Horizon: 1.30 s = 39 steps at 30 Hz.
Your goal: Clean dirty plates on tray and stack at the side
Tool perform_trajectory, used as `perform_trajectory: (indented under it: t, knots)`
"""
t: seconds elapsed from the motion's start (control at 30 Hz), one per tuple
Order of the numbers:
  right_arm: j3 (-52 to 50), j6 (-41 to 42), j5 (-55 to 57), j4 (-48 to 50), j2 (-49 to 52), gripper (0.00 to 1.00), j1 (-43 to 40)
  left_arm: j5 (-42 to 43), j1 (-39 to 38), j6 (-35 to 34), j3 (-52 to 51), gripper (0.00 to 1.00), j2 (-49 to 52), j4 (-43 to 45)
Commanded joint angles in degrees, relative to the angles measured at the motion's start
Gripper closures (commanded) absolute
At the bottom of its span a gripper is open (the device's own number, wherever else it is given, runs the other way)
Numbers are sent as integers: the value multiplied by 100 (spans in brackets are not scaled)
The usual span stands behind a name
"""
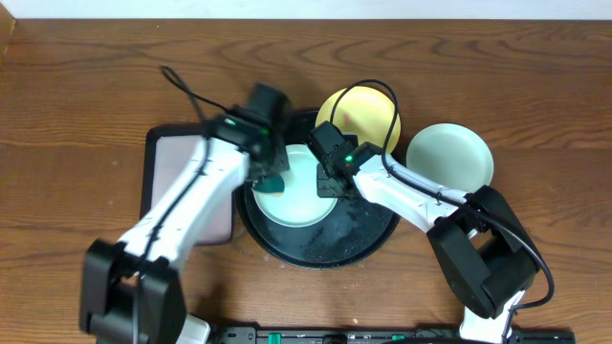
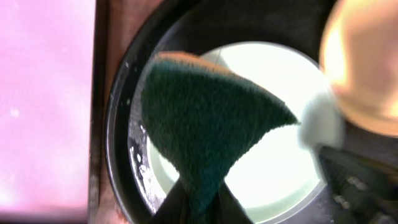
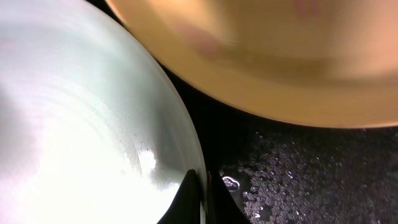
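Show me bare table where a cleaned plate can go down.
Free: bare wood left of the pink tray, and right of the mint plate. Crowded: the black tray, with aqua plate, yellow plate, sponge, left gripper and right gripper over it.

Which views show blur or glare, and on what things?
Overhead: sharp, evenly lit. Left wrist: the aqua plate is washed out white, the yellow plate a soft blur. Right wrist: both plates near and soft; droplets on the tray sparkle.
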Motion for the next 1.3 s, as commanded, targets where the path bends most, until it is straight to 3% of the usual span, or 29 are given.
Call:
perform_trajectory:
  t: [0.0,0.1,0.27,0.57,0.93,1.27]
  knots:
    - [52,-612,-732,9,44,99,44,1034,389,798,411,93,-247,-468]
    - [118,-1163,-1217,-22,-33,99,13,1075,667,1032,511,92,-348,-737]
    - [153,-1384,-1231,-289,-437,99,-48,1071,1102,1080,514,93,-426,-780]
    - [155,-1895,92,-907,-1891,99,-118,1027,1294,1078,511,92,-424,-763]
    - [155,-2155,2267,-1694,-3001,99,68,1025,1296,1078,496,92,-411,-763]
    - [155,-2553,5427,-1731,-3117,99,1349,1025,1294,1078,385,93,-411,-763]
